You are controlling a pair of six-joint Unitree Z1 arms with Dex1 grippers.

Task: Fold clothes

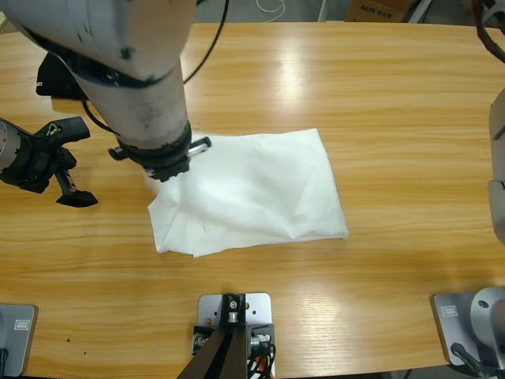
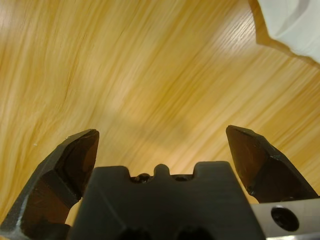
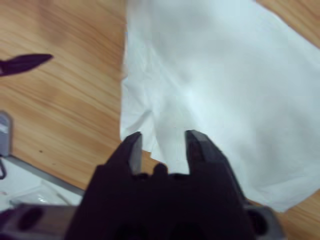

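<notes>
The soft, light folded white cotton T-shirt (image 3: 220, 80) lies just ahead of the narrowly parted, empty right gripper (image 3: 162, 142), best pinched at its near edge.

Right gripper (image 3: 162, 144) over folded white T-shirt (image 3: 220, 85) edge, jaws slightly parted, on wooden table (image 3: 65, 100); dark tip (image 3: 25, 63) far left.

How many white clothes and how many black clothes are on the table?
White clothes: 1, the T-shirt
Black clothes: 1, the folded garment at the table's far left
Total: 2
</notes>
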